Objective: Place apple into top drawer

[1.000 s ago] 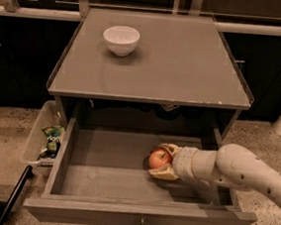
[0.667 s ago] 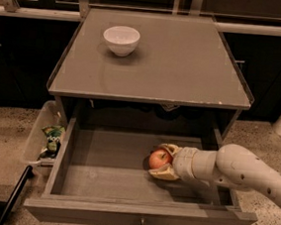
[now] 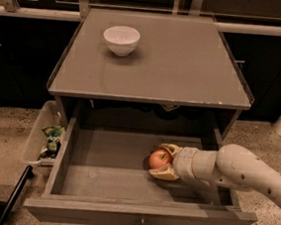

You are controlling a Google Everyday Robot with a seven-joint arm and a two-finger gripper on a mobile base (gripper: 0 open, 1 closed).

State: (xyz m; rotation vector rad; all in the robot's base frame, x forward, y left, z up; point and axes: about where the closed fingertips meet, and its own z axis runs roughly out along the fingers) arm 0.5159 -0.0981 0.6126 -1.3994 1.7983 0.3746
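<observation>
The small red-orange apple is inside the open top drawer, right of the middle, at or just above its floor. My gripper reaches in from the right on a white arm. Its tan fingers sit on either side of the apple and are opening. The drawer is pulled out below the grey cabinet top, and its front panel with a small metal knob is at the bottom of the view.
A white bowl stands on the cabinet top at the back left. A clear plastic bin with a green packet sits on the floor left of the drawer. A dark pole lies at the lower left.
</observation>
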